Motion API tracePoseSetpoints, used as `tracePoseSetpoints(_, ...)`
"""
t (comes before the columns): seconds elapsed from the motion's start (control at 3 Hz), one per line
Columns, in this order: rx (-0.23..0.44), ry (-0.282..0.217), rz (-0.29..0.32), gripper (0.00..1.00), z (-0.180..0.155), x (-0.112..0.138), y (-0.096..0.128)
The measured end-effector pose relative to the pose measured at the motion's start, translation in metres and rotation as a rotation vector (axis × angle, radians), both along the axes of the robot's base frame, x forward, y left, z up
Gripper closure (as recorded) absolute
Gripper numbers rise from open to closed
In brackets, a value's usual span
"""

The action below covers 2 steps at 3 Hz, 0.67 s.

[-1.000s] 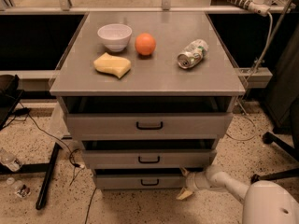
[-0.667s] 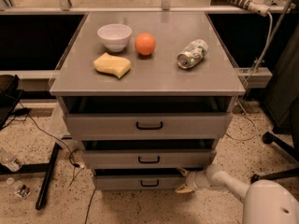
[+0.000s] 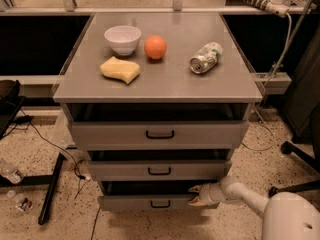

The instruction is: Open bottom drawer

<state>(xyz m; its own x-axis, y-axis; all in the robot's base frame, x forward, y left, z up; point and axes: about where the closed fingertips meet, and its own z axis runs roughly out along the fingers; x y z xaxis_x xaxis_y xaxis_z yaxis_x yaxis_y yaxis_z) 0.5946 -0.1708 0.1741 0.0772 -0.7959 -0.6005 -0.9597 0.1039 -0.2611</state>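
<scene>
The grey cabinet has three drawer fronts. The bottom drawer is the lowest and narrowest, with a small black bar handle. It stands pulled out a little, with a dark gap above its front. My gripper reaches in from the lower right on a white arm. Its tan fingertips sit at the right end of the bottom drawer's top edge, by the dark gap, to the right of the handle.
The top drawer and middle drawer also stand slightly out. On the cabinet top lie a white bowl, an orange, a yellow sponge and a crushed can. A black stand leg and cables lie on the floor at left.
My gripper has moved slightly up and left along the bottom drawer's right end. The bottom drawer has come out a little further; the other drawer fronts look unchanged.
</scene>
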Motion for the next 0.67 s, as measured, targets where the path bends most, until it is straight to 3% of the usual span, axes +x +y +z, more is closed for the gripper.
tracePoseSetpoints(0.33,0.011,0.001,-0.004,1.0,0.0024,-0.0229,-0.0076)
tracePoseSetpoints(0.67,0.011,0.001,-0.004,0.81,0.002,-0.0234,-0.0074)
